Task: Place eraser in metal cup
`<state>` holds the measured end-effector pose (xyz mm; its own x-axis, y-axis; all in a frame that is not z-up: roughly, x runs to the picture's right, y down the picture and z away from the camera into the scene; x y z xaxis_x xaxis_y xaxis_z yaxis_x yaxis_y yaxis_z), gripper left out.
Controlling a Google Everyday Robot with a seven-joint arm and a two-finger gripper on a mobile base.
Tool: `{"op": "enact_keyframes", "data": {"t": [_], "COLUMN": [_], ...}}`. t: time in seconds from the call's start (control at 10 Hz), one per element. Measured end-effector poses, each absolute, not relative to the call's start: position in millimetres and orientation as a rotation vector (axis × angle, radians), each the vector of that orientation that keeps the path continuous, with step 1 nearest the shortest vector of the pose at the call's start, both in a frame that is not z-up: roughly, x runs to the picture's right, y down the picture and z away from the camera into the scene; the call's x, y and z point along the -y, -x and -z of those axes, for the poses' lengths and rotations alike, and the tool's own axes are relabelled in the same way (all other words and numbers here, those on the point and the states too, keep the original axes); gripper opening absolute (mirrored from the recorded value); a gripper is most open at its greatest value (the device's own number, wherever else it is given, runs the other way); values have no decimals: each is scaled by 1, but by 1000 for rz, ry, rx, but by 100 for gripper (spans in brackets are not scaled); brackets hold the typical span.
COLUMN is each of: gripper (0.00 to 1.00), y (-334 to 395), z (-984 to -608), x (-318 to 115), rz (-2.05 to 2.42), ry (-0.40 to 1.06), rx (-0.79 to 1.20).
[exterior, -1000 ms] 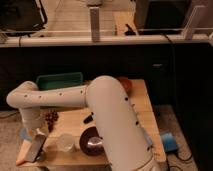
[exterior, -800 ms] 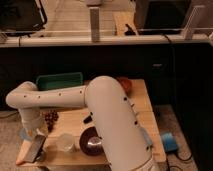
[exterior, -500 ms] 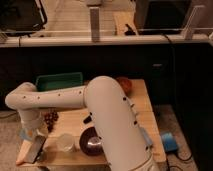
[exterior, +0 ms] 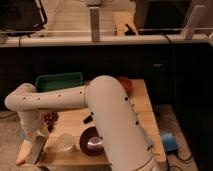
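Note:
My gripper (exterior: 36, 150) hangs at the end of the white arm over the front left corner of the wooden table (exterior: 142, 107), pointing down close to the surface. A pale round cup (exterior: 65, 142) stands just right of the gripper, about a hand's width away. A dark round bowl with a shiny inside (exterior: 90, 142) sits right of that cup, partly behind the arm. A small dark object (exterior: 88, 119), perhaps the eraser, lies mid-table beside the arm. I cannot tell whether the gripper holds anything.
A green tray (exterior: 59, 81) stands at the back left. A reddish bowl (exterior: 125, 84) is at the back right. A dark red clump (exterior: 50, 118) lies near the arm's wrist. A blue object (exterior: 167, 141) sits off the table's right side. The arm's bulk covers the table's middle.

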<state>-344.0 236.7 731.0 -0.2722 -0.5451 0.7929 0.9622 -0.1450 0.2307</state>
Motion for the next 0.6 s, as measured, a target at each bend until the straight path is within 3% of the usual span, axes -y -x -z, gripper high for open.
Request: {"op": "enact_keyframes", "data": {"t": [0.6], "gripper": [80], "y": [345], "z": [-732], "x": [-237], "rz": [1671], "ry": [671], "rx": [886]}}
